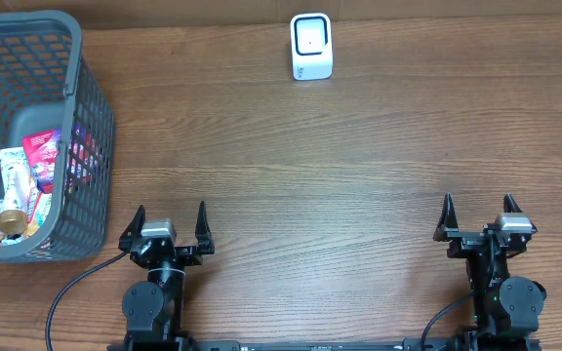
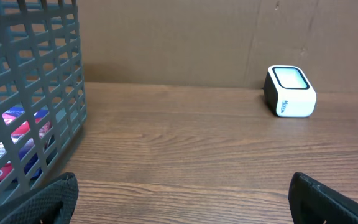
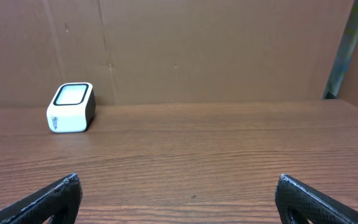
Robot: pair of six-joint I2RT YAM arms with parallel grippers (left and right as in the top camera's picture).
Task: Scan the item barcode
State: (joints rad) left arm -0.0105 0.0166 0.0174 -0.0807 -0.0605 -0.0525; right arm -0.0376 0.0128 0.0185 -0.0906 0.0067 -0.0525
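Note:
Several packaged items [image 1: 29, 175] lie in the grey basket [image 1: 86, 117] at the table's left; through its mesh the left wrist view shows pink and blue packs [image 2: 5, 134]. No barcode is readable. A white scanner [image 1: 311, 47] stands at the table's far side, also seen as the scanner [image 2: 289, 91] and the scanner [image 3: 71, 107] in the wrist views. My left gripper [image 1: 171, 222] is open near the front edge, just right of the basket, holding nothing. My right gripper [image 1: 477, 212] is open at the front right, also holding nothing.
A brown cardboard wall [image 3: 197, 50] backs the wooden table [image 1: 310, 166]. The basket wall [image 2: 30, 93] rises close to the left gripper's left side. Black cables [image 1: 66, 292] run along the front edge by the arm bases.

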